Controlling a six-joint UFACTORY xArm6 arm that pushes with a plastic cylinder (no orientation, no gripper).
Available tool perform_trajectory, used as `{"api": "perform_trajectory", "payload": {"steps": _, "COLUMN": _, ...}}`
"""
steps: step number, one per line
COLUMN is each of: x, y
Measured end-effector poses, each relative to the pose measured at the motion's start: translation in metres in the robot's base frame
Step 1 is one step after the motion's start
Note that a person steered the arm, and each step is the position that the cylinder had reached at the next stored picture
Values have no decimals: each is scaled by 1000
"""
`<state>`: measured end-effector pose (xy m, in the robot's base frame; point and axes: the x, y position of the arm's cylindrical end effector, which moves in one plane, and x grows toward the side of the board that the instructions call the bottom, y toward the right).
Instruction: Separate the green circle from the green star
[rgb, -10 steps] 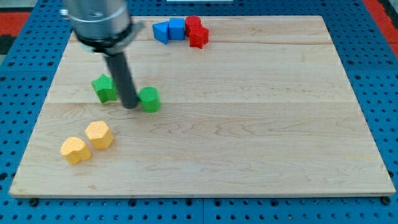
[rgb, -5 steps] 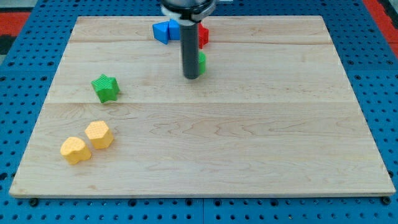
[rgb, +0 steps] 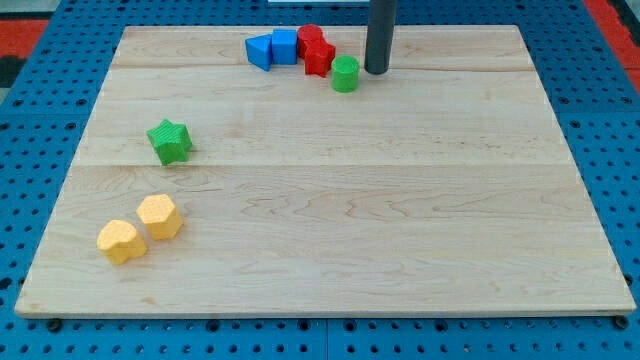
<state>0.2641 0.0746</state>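
No fingers fitted: my tip (rgb: 376, 70) stands just right of the green circle (rgb: 345, 74), apart from it. The green star (rgb: 170, 141) lies well left of the circle. Judgement: separation achieved; withdraw without nudging the circle.

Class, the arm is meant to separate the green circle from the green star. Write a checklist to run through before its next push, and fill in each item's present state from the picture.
1. Small green circle block far from the green star-shaped block: ok, the circle is near the view's top, the star at mid-left.
2. My tip clear of the circle: ok, it stands just to the circle's right, with a small gap.
3. Circle clear of the red blocks: not ok, it sits very close to them; touching or not, cannot tell.
4. Circle safely on the light wooden board: ok.
5. Star undisturbed, away from the two yellow blocks: ok.
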Motion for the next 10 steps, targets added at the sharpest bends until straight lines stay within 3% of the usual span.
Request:
{"api": "perform_trajectory", "payload": {"steps": 5, "x": 32, "y": -44}}
{"api": "perform_trajectory", "payload": {"steps": 7, "x": 17, "y": 0}}
{"api": "perform_trajectory", "payload": {"steps": 8, "x": 116, "y": 6}}
{"api": "perform_trajectory", "payload": {"steps": 9, "x": 165, "y": -72}}
{"api": "perform_trajectory", "payload": {"steps": 10, "x": 165, "y": -151}}
